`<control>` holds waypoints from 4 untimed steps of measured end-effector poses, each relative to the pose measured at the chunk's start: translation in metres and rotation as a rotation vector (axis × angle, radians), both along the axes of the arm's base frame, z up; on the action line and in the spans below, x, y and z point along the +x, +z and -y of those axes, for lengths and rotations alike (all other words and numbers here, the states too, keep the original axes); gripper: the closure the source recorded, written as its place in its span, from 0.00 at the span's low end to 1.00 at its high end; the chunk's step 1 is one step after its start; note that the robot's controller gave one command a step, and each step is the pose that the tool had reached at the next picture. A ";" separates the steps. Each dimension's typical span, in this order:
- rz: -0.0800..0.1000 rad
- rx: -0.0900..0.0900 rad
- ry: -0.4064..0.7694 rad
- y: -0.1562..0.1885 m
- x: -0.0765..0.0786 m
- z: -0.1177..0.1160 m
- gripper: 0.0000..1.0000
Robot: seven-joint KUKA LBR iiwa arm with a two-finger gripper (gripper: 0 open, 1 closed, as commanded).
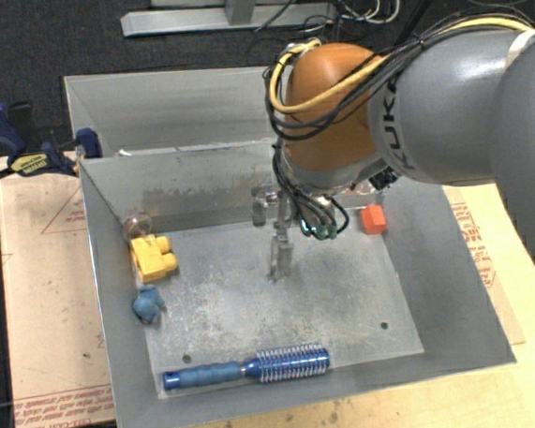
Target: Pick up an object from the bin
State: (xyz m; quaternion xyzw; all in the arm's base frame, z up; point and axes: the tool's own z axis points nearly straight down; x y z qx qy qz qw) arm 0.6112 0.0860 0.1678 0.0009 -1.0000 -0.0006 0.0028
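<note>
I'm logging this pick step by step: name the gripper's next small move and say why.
Probably shift the gripper right in the view, toward the small orange block: the gripper hangs over bare bin floor, with nothing under it, and that block lies close by.

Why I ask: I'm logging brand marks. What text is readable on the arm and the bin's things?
"KUKA": dark letters on the grey arm, partly hidden.
No text visible on the yellow block, orange block, blue lump or blue brush.

Orange cube (372, 219) rt, yellow block (152, 257) lt, blue hairbrush (249, 368) flat, front
</note>
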 end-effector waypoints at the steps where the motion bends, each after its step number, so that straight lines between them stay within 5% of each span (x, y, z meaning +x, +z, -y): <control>1: -0.002 0.000 0.118 -0.023 -0.098 -0.047 0.00; 2: 0.008 0.002 0.148 -0.099 -0.120 -0.057 0.00; 3: 0.009 0.003 0.145 -0.096 -0.119 -0.056 1.00; 4: 0.014 0.001 0.136 0.049 -0.108 -0.053 1.00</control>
